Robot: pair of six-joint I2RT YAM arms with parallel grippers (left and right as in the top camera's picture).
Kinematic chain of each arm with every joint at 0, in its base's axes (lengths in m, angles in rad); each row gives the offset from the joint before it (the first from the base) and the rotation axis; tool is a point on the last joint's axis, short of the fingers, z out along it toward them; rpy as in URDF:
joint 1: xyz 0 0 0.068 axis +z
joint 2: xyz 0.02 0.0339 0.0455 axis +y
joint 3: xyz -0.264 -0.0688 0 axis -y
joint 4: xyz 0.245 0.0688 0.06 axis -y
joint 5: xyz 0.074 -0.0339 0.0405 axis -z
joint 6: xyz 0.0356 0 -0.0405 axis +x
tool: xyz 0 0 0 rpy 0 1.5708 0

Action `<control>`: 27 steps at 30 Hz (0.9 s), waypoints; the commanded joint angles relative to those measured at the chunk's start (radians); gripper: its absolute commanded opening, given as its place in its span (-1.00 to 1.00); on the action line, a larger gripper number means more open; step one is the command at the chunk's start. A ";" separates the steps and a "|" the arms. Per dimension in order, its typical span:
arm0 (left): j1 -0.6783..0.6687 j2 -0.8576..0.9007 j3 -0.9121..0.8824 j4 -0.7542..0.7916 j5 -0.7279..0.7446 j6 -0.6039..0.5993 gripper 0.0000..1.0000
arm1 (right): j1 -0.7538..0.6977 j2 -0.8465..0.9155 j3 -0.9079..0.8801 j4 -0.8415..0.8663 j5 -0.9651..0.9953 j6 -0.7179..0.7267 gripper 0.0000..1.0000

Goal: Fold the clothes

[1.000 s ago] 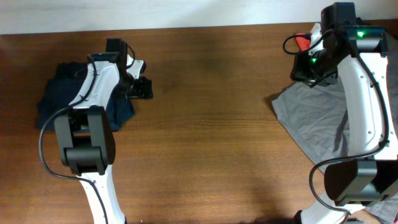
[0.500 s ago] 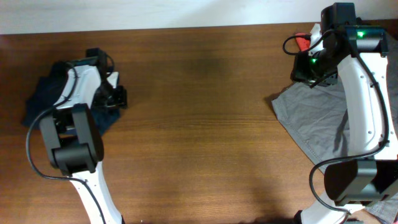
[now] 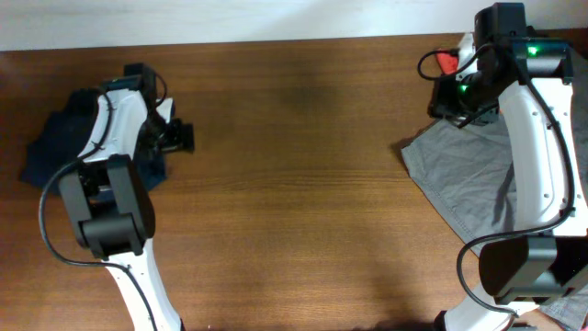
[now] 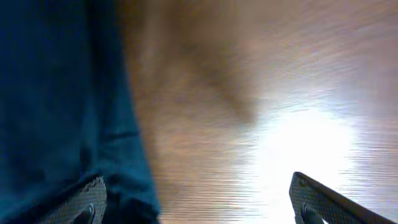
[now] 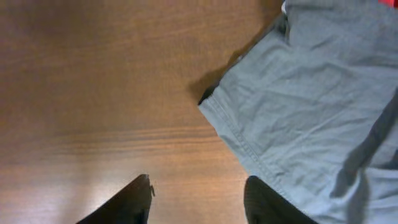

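Left pincer point(image 4: 198, 198) stands wide beside folded navy shorts point(image 3: 44, 152), long axis unclear.

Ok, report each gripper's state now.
Left gripper: open, empty, beside the navy shorts.
Right gripper: open, empty, by the grey garment edge.

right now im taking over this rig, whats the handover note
Left fingers: open, empty, close over the table beside the edge of the navy shorts.
Right fingers: open, empty, over bare wood by the corner of the grey garment.
Shorts: a folded bundle at the table's left end, partly under the left arm. A red garment peeks out at the far right corner.
Done: the navy shorts are folded.
Left: fold the grey garment.
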 commanded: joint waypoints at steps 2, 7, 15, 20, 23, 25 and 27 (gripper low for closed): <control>-0.052 -0.083 0.095 -0.015 0.029 0.005 0.98 | -0.002 0.002 0.001 0.038 -0.070 -0.098 0.13; -0.069 -0.176 0.146 -0.129 0.072 0.013 0.98 | -0.002 0.002 0.001 -0.005 -0.069 -0.098 0.07; -0.065 -0.270 0.146 -0.361 0.068 0.000 0.98 | -0.002 0.002 0.001 -0.187 -0.069 -0.059 0.01; -0.065 -0.296 0.146 -0.464 0.068 -0.019 0.98 | 0.000 -0.003 0.000 -0.310 -0.069 -0.069 -0.20; -0.065 -0.307 0.145 -0.517 0.068 -0.026 0.96 | 0.013 -0.049 -0.037 -0.309 -0.069 -0.071 -0.22; -0.065 -0.323 0.142 -0.550 0.068 -0.026 0.95 | 0.021 -0.097 -0.074 -0.306 -0.068 -0.071 -0.22; -0.066 -0.352 0.138 -0.568 0.072 -0.026 0.90 | 0.029 -0.161 -0.122 -0.283 -0.066 -0.071 -0.22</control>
